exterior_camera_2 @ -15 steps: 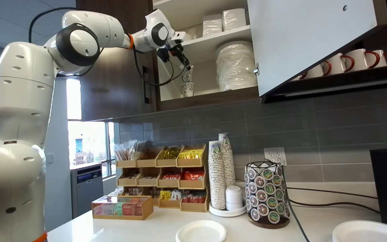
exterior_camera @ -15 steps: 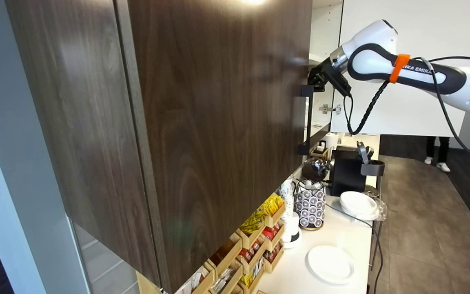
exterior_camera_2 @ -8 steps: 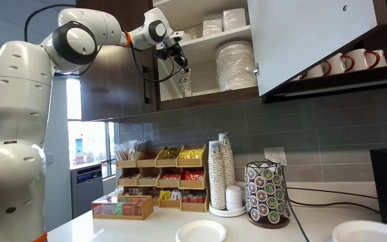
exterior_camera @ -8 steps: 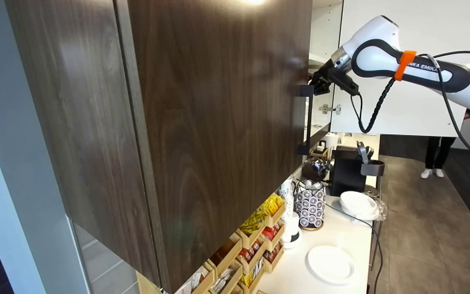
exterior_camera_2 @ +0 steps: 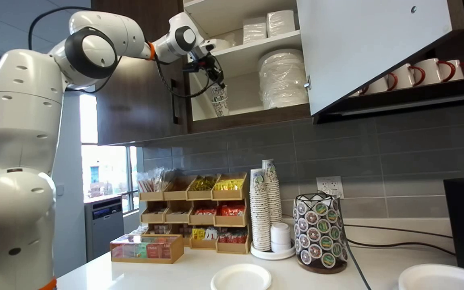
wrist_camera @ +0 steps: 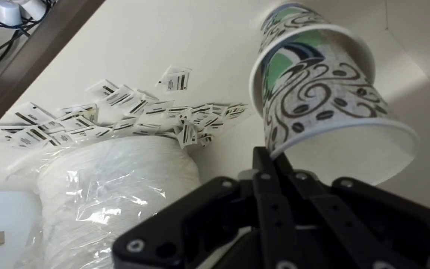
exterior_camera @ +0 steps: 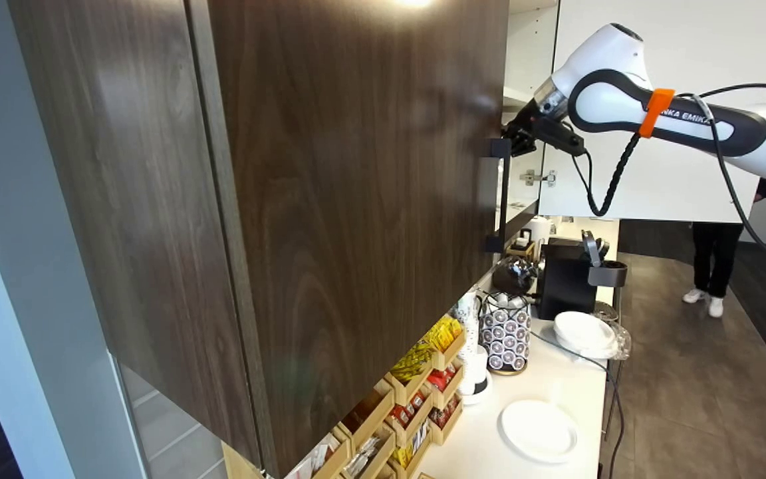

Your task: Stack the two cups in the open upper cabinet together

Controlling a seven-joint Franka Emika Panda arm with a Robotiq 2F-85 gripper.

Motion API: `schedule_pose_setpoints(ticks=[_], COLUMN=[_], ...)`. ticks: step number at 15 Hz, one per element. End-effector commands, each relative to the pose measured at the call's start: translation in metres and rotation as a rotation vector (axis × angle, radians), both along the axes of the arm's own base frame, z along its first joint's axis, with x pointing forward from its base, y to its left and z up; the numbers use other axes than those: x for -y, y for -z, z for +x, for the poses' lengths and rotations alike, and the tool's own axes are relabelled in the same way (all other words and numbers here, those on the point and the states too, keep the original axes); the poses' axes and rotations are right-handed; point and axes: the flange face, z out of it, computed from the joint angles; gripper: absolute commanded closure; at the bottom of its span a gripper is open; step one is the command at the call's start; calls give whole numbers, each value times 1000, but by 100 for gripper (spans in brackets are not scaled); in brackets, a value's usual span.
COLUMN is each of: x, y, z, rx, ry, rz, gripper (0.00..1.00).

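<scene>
- Closest in the wrist view is the black gripper. Its two fingers are pinched tight on the rim of the upper cup, with the cup's edge in between.
- The upper cup is tipped, so its wide white mouth shows. It has brown swirls, beans and some green on it.
- The lower cup has the same kind of picture. The bottom of the upper cup is inside its rim, but how deep it sits is hard to tell from here.
- Both cups are inside the upper cabinet, on the bottom level. In an exterior view the pair leans a little.
- Near the cups, small white packets lie spread on the cabinet floor.
- Beside the packets is a fat white stack in shiny clear wrap.
- Higher up, a shelf holds two white wrapped blocks.
- The cabinet door is swung wide, with its white inside showing.
- Below, the table holds a white plate, a wooden snack rack, tall piles of paper cups and a coffee pod tower.
- Far back, a person in black pants and white shoes stands on the floor.
</scene>
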Motion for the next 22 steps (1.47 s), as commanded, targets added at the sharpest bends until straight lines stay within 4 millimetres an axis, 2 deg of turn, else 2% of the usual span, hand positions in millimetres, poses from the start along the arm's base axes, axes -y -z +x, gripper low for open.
schedule_pose_setpoints(ticks=[1, 11, 12, 18, 19, 20, 21, 22], x=[-17, -50, -52, -61, -62, -64, -66, -66], y=[9, 31, 33, 34, 35, 37, 39, 40], z=[3, 16, 16, 18, 18, 18, 18, 19], rx=[-28, -54, -54, -52, -54, -60, -63, -66], ry=[-17, -69, -71, -83, -87, -92, -95, -96], rz=[-23, -62, -69, -80, -82, -82, -85, -84], gripper=[99, 99, 78, 34, 60, 71, 71, 78])
